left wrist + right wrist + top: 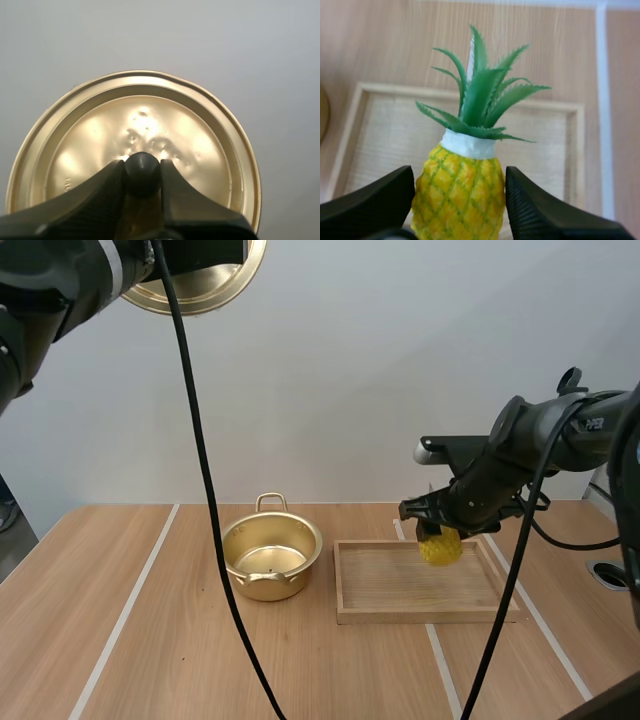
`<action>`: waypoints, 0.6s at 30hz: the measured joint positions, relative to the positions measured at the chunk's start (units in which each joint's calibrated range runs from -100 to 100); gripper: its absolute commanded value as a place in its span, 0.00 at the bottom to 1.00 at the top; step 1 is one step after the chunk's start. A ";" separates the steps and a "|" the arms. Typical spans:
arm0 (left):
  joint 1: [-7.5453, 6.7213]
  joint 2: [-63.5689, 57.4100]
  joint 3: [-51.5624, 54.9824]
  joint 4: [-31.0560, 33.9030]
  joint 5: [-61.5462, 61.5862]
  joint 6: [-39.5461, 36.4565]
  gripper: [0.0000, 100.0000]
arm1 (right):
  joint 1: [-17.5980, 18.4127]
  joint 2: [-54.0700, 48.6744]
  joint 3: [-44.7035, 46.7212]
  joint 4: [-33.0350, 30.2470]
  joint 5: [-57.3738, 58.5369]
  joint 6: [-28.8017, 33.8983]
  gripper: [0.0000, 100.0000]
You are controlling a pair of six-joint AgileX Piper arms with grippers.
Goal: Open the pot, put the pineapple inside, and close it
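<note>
High above the table's [120,640] left side, my left gripper [142,176] holds the golden lid [150,120] in the air, well apart from everything below. In the left wrist view my 2 fingers [100,200] pinch the black knob [142,170] of the lid between their tips, 1 finger on each side. The lid faces the camera with its round top side. In the high view it [200,285] shows at the end of my left arm, tilted, far above the pot.

On the table, the pot [280,580] stands open and upright, with 1 handle to the back and 1 to the front. I see nothing inside it. Just beside it, on its right and not touching it, lies the wooden tray [400,612].

Over the far right part of the tray hangs my right gripper [440,528], and it holds the pineapple [441,548]. In the right wrist view my 2 fingers [535,210] press the yellow body of the pineapple [457,195] from both sides, and its green leaves [480,95] point away from me. The tray's rim [385,89] shows beyond the fruit. I cannot tell if the bottom of the pineapple touches the tray's floor. The pineapple is well apart from the pot.
</note>
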 measured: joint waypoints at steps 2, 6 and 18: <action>0.00 0.00 0.00 0.00 0.00 0.00 0.00 | 0.00 -2.07 -1.13 0.42 0.00 -0.75 0.00; 0.00 0.00 0.00 0.00 0.00 0.00 0.00 | 0.00 -6.07 -3.40 1.07 0.00 -1.64 0.00; 0.00 0.00 0.00 0.00 0.00 0.00 0.00 | 0.00 -13.66 -11.30 4.68 0.17 -3.79 0.00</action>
